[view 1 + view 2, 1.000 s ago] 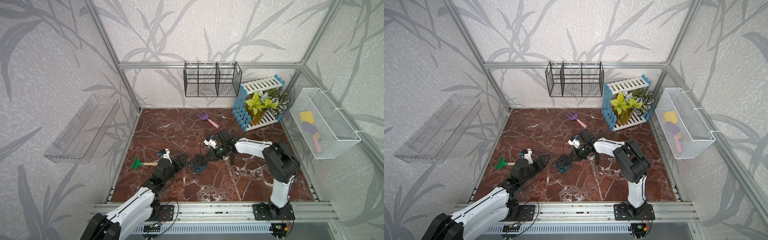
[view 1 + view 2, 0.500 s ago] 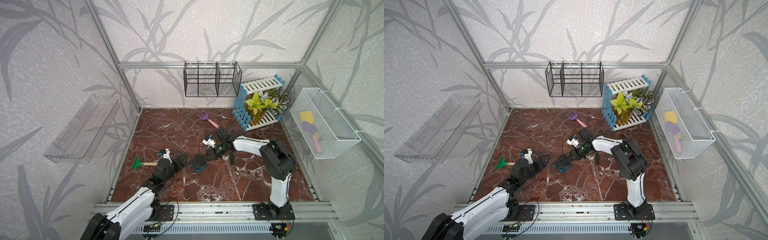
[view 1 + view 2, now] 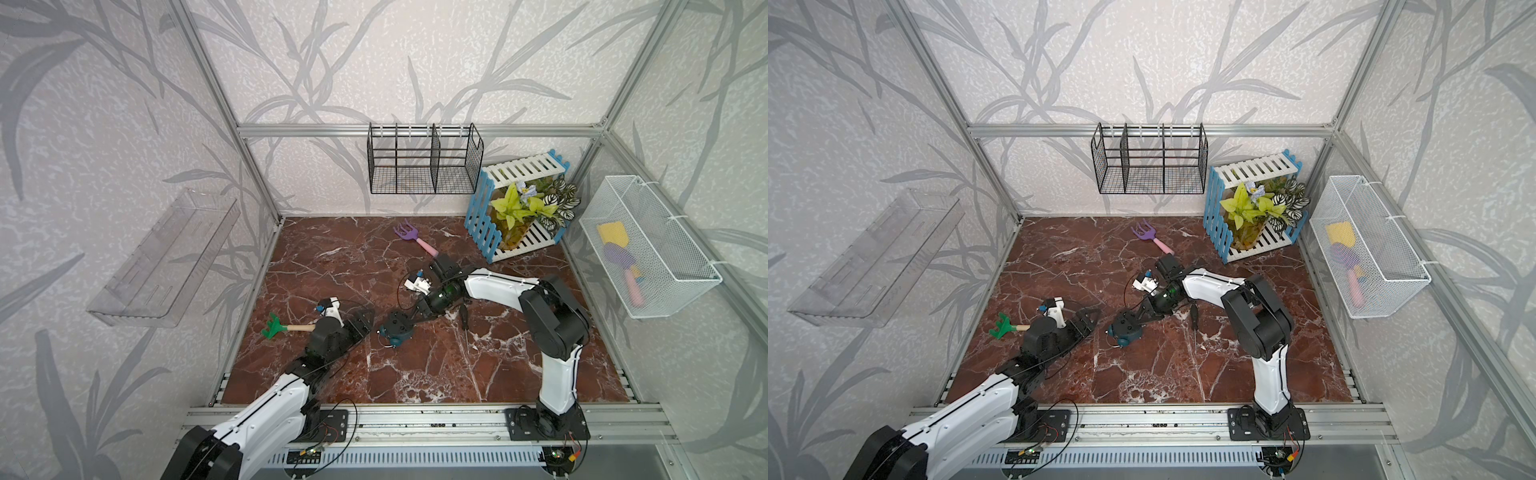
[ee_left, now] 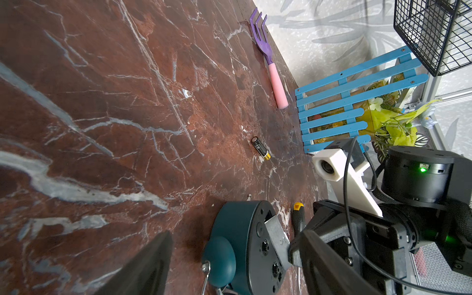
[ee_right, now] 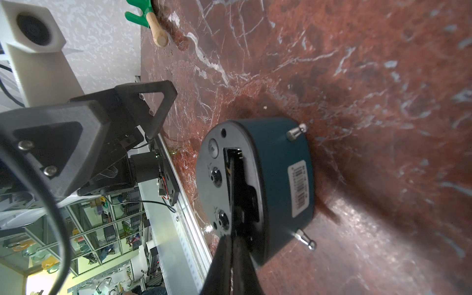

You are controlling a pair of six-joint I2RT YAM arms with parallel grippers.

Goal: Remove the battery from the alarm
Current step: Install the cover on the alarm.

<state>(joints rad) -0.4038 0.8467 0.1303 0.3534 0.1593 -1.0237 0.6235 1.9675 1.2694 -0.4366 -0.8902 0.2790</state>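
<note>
The alarm [image 3: 395, 328] sits near the middle of the bench [image 3: 415, 374], with the left end effector [image 3: 360, 326] just to its left. The right end effector [image 3: 411, 318] reaches into its back from the right. The battery [image 4: 260, 149] lies on the bench behind the alarm, toward the toy fork [image 3: 409, 235]. A screwdriver [image 3: 463, 318] lies right of the alarm, a toy rake [image 3: 278, 330] far left, and a crate [image 3: 482, 220] stands in the back right corner.

Alarm [image 5: 281, 178] lies on the marble table [image 5: 357, 76], black back facing the camera, battery compartment [image 5: 245, 163] open. Right gripper [image 5: 237, 217], fingers pressed together, pokes its tips into that slot from the alarm's six o'clock. Left gripper [image 5: 109, 158] hangs spread wide off its nine o'clock, not touching. Green rake [image 5: 150, 15] far out at eleven o'clock, barcode sticker [image 5: 300, 189] on the teal side
</note>
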